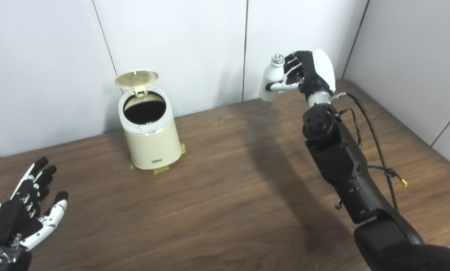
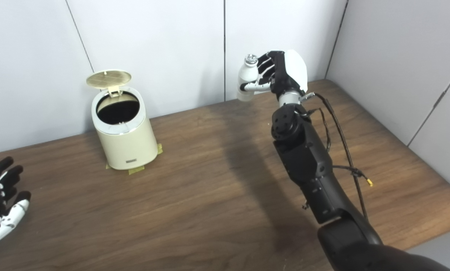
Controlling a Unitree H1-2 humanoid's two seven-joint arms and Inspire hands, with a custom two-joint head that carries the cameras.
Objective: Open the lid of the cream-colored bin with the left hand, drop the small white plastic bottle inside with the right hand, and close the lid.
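The cream bin is sitting on the wooden bench at approx 10 o'clock from bench centre, close to the back wall. Its lid is standing open, hinged at the rear and tilting back toward the wall, w/ the dark round opening fully showing. Bits of yellowish tape are peeking out from under the bin's base at the front and right side.

The right hand is hanging raised above the bench at approx 1 o'clock, well apart from the bin and to its right. Its fingers are wrapping around the small white bottle, clamped on it; the bottle is sitting roughly upright w/ its silvery cap on top, body leaning slightly. The bottle is in the air, not touching the bench or bin. A black cable is running along the right forearm.

The left hand is hovering low at approx 8 o'clock, near the bench's front-left corner, well apart from the bin. It is holding nothing, fingers spread apart, palm facing up and inward.
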